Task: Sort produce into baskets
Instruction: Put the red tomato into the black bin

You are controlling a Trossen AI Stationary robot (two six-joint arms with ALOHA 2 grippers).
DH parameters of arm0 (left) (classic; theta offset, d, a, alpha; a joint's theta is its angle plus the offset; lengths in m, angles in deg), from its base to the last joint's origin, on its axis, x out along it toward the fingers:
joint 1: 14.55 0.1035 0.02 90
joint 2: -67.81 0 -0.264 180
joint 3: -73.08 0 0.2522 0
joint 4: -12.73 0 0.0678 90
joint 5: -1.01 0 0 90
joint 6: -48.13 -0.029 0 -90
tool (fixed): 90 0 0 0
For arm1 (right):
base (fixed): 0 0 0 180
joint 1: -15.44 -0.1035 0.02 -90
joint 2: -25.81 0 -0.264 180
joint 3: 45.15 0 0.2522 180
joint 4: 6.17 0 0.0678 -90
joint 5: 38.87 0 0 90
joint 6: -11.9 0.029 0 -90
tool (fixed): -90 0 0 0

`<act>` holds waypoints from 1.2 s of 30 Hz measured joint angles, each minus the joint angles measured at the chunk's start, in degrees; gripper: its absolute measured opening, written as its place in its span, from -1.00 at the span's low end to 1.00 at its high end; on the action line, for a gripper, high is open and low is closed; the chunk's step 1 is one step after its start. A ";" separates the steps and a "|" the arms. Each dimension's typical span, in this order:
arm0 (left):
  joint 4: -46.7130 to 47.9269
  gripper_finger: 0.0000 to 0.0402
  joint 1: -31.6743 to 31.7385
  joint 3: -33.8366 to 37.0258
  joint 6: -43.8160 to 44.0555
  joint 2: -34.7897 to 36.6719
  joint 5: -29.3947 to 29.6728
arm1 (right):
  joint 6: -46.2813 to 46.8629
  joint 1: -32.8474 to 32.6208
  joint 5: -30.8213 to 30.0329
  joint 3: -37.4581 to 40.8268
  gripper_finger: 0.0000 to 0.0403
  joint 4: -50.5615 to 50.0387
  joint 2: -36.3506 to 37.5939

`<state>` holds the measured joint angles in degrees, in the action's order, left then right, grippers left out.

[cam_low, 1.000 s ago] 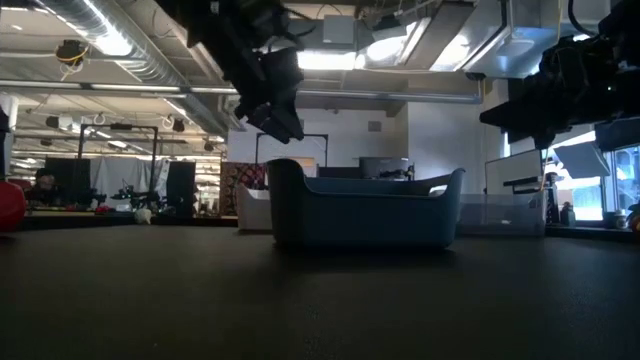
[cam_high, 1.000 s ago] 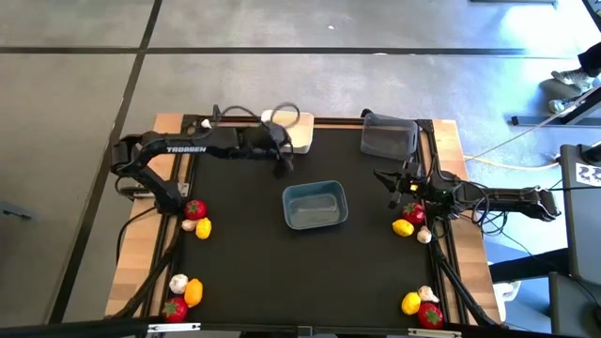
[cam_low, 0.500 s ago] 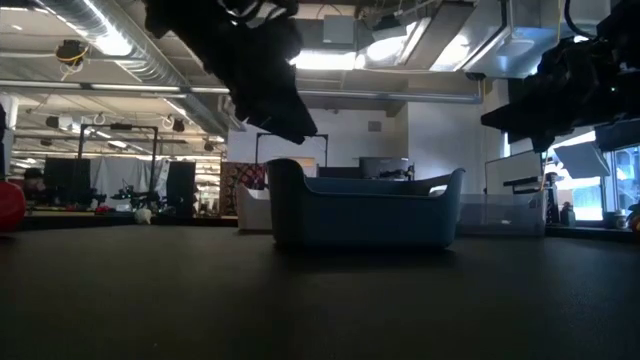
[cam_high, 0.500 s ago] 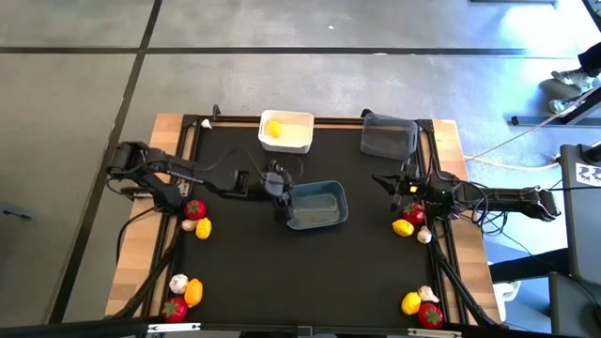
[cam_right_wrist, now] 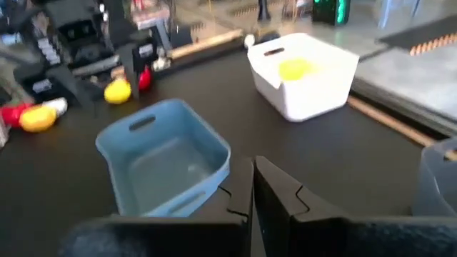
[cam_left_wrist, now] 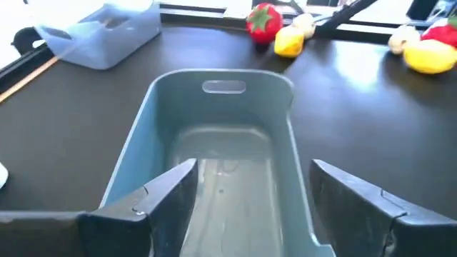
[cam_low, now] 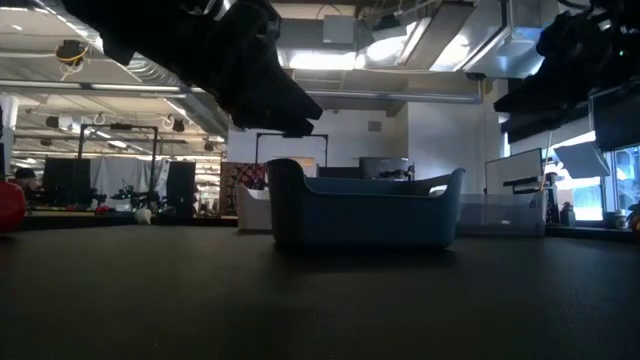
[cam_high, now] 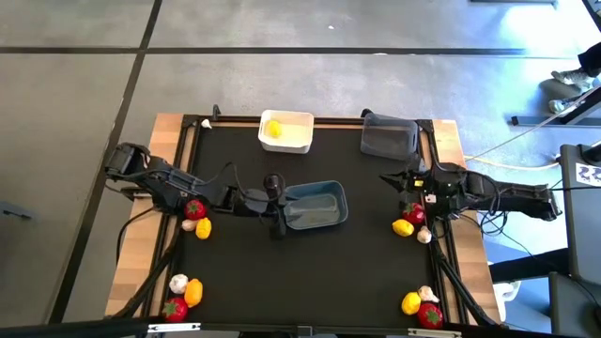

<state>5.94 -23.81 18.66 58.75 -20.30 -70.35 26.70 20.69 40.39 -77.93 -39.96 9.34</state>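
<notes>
The blue-grey basket (cam_high: 315, 206) stands at mid-table, empty inside (cam_left_wrist: 221, 164). My left gripper (cam_high: 280, 207) hovers at its left end, open and empty, its fingers (cam_left_wrist: 166, 198) spread narrower than the basket. The white basket (cam_high: 286, 132) at the far edge holds one yellow piece (cam_high: 272, 129). The dark grey basket (cam_high: 390, 137) stands at the far right. My right gripper (cam_high: 385, 177) is shut and empty (cam_right_wrist: 253, 187), above the table near a red, yellow and garlic group (cam_high: 413, 222).
Other produce groups lie on the mat: red, garlic and yellow at the left (cam_high: 195, 218), garlic, orange and red at the near left corner (cam_high: 182, 295), yellow, garlic and red at the near right corner (cam_high: 423, 305). Wooden strips (cam_high: 141, 272) border the mat.
My left gripper has swung from over the white basket at the far edge toward the near edge, to the blue-grey basket's left end, and has come lower. The yellow piece now shows lying in the white basket. My right arm has risen slightly.
</notes>
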 joint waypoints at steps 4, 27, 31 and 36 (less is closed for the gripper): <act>0.12 0.31 0.79 0.00 0.03 0.01 0.08 | 0.14 -0.02 1.44 -5.37 -0.92 -6.64 -3.80; 2.15 0.31 3.11 0.00 7.50 -0.01 0.10 | 7.90 -0.04 15.67 -35.12 -0.92 -48.54 -31.48; 1.72 0.31 3.11 0.00 7.76 0.00 0.10 | 11.33 -0.04 25.84 -35.22 -0.92 -53.71 -34.09; 1.77 0.31 3.11 0.00 7.28 0.00 0.10 | 13.84 -0.04 27.48 -35.22 -0.92 -56.46 -36.45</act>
<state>7.72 -20.70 18.66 66.03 -20.29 -70.25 40.55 20.65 67.88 -113.15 -96.43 -27.11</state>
